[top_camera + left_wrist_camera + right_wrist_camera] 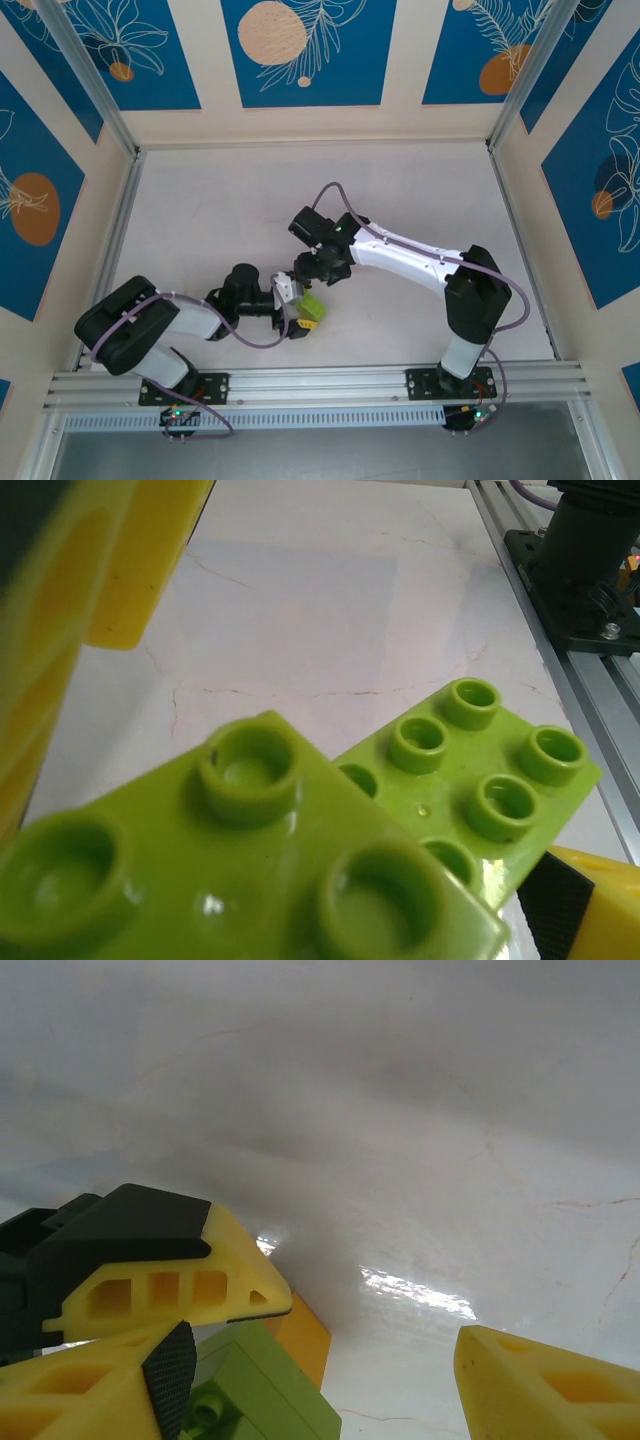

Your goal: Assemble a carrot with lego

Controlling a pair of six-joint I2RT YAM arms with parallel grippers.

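While the top view shows the left gripper wide open at the half-built carrot near the front of the table, the right gripper hangs just beside it. From the left wrist, the lime-green bricks show bare studs, ready for another piece. From the right wrist, the right fingers stand apart beside the orange block, holding nothing.
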